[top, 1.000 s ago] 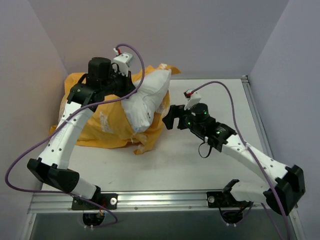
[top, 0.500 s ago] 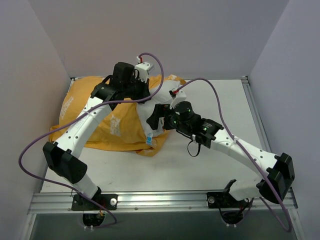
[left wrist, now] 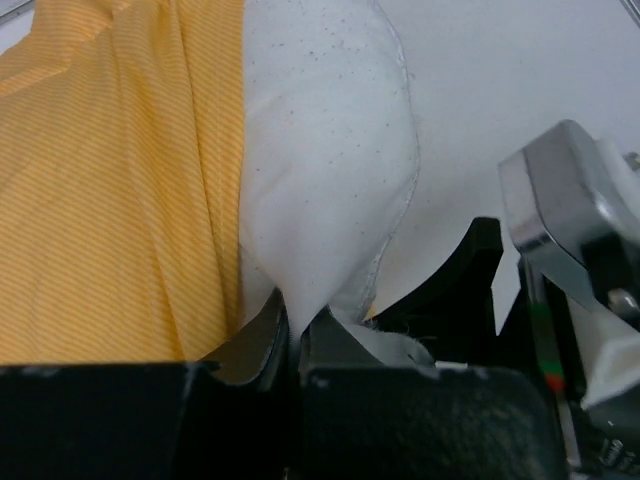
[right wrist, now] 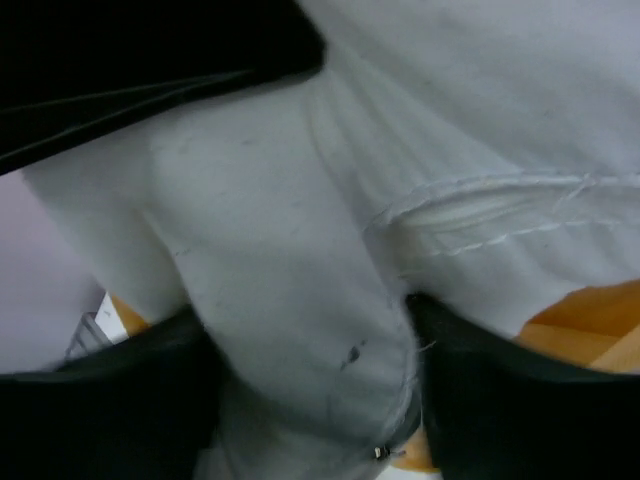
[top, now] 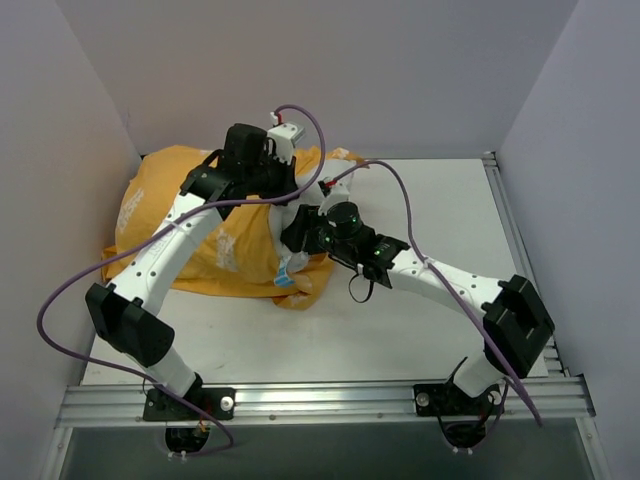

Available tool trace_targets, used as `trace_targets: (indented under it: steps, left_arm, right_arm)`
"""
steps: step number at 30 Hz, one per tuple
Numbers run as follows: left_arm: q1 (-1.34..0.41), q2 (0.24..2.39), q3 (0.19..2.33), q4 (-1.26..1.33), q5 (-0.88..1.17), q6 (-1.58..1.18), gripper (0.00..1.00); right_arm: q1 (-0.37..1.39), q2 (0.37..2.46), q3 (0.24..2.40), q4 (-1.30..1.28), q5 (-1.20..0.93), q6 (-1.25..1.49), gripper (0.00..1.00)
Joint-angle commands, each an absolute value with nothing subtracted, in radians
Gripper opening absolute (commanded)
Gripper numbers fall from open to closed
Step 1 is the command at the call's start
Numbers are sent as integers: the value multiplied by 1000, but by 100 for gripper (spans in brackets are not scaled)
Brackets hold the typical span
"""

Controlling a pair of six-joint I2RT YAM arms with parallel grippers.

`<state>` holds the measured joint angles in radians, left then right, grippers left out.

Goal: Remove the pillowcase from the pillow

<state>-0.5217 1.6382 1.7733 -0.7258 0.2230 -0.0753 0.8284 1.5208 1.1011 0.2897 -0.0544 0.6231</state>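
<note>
1. Top external view:
   - Shows the pillowcase heaped on the far left part of the table, wrinkled and orange-yellow.
   - Shows only a small white patch of the pillow at the right edge of the pillowcase, with a blue tag just on its near side.
   - Places the left gripper over the far right end of the pillowcase and the right gripper just beside it on the near side, both at the exposed end of the pillow.
   - Cannot tell from up here how either pair of jaws stands.

2. Left wrist view:
   - Shows the left gripper clamped together on a thin pinch of the pillow, with white fabric rising in a peak from between the fingers.
   - Shows the striped pillowcase filling the left side and lying against the pillow.
   - Shows bare table at the upper right, and black and metal parts of the other arm at the right edge.

3. Right wrist view:
   - Shows the right gripper half open, closing around a thick bunched fold of the pillow, with a dark finger pressing in from each side.
   - Shows a stitched seam running across the white fabric.
   - Shows a sliver of the pillowcase at the lower right, behind the pillow.
</note>
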Motion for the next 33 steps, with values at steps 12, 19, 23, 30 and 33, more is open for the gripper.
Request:
trace_targets:
  steps: [12,19,23,30,33]
  left_arm:
    - [-459,1496,1793,-862,373,153,94]
    - [-495,1356,1554,-893,81,380,94]
    - [-542,1385,1428,-778,-9,362,94]
    - [-545,1469,1482,-706,129,285,98]
    - [-545,1494,1465,-681,91,287,81]
  right_arm:
    - [706,1506,885,581,-178,749,0]
    - [722,1526,877,611,-229,753,0]
    - [741,1528,881,604,-230,749,0]
    - [759,1511,874,575,-209,736,0]
    - [762,1508,879,571,-206,736,0]
